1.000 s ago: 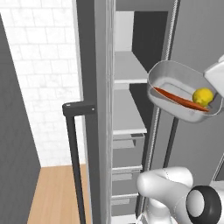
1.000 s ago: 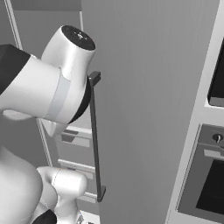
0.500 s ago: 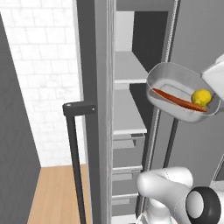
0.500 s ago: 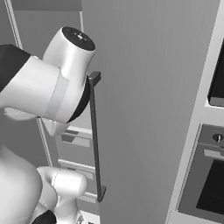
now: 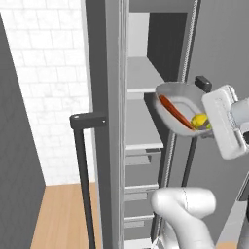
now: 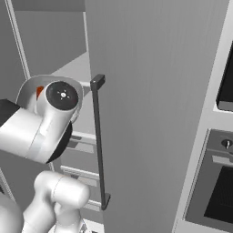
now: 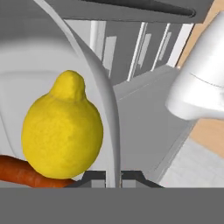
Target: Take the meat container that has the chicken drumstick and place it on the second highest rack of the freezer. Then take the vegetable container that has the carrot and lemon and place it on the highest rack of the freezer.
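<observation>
Grey vegetable container [image 5: 177, 111] held tilted in the air in front of the open freezer [image 5: 141, 126], level with its white shelves [image 5: 141, 127]. Gripper [image 7: 113, 177] clenched on the container's rim, one tip on each side of the wall. Yellow lemon [image 7: 62, 131] inside, resting against the orange carrot [image 7: 26, 173]. Dark bar handle [image 6: 100, 141] on the freezer door [image 6: 154, 104].

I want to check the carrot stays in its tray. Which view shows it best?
The left base view: the carrot lies full length across the tilted tray, beside the lemon. The hand view shows only one end; the right base view an orange sliver.
</observation>
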Controlling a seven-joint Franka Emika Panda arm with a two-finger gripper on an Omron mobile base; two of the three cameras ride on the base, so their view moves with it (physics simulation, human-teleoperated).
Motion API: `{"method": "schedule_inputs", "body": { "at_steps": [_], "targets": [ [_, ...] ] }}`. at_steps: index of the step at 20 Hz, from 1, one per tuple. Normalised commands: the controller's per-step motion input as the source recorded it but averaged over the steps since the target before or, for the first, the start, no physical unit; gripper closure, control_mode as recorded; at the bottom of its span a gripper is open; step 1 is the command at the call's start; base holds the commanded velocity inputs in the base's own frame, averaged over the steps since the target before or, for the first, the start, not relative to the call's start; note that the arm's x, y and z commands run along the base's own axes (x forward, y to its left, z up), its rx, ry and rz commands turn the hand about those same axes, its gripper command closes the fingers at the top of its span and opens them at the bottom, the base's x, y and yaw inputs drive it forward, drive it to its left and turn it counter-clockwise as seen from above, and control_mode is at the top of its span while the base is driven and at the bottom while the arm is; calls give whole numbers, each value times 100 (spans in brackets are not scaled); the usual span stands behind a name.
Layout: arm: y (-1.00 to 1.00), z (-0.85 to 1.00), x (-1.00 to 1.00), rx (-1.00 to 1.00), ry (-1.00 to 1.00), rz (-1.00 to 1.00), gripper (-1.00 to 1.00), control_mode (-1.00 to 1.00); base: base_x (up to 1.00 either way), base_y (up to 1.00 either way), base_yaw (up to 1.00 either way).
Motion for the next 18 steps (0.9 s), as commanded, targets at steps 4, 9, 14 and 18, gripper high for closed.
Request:
{"method": "schedule_inputs", "body": {
  "at_steps": [4,9,14,18],
  "targets": [
    [38,-1,52,4,1,-2,100,-100,0,0,0],
    [44,18,61,-6,2,-11,100,-100,0,0,0],
    [14,38,91,-5,15,-30,100,-100,0,0,0],
    [0,8,66,4,14,-8,100,-100,0,0,0]
  ]
}}
